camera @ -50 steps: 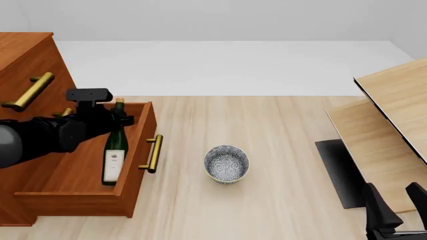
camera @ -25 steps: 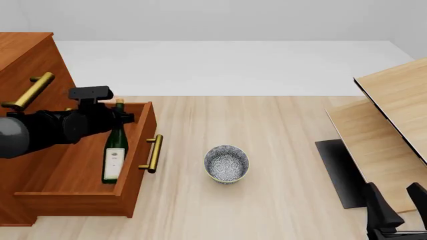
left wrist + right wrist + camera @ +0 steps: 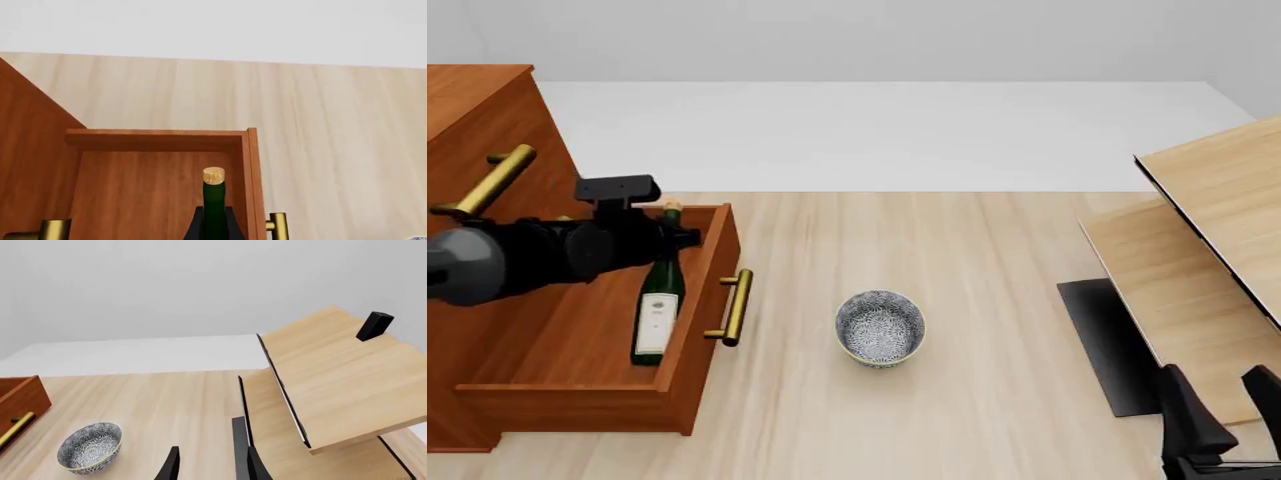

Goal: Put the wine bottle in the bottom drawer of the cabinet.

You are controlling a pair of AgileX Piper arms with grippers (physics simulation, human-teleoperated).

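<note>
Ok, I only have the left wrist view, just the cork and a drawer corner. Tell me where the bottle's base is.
Observer: The wine bottle stands inside the bottom drawer, with its base down by the drawer's front wall.
Operator: Give me the left gripper's place on it.
Observer: The left gripper is at the neck, just below the cork; I cannot tell if it is closed.
Operator: Report the right arm.
Observer: The right gripper is open and holds nothing, far off to the drawer's right.

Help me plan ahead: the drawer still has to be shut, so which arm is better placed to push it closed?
Left. Its tool is at the wine bottle in the bottom drawer; the right tool sits far across.
</note>
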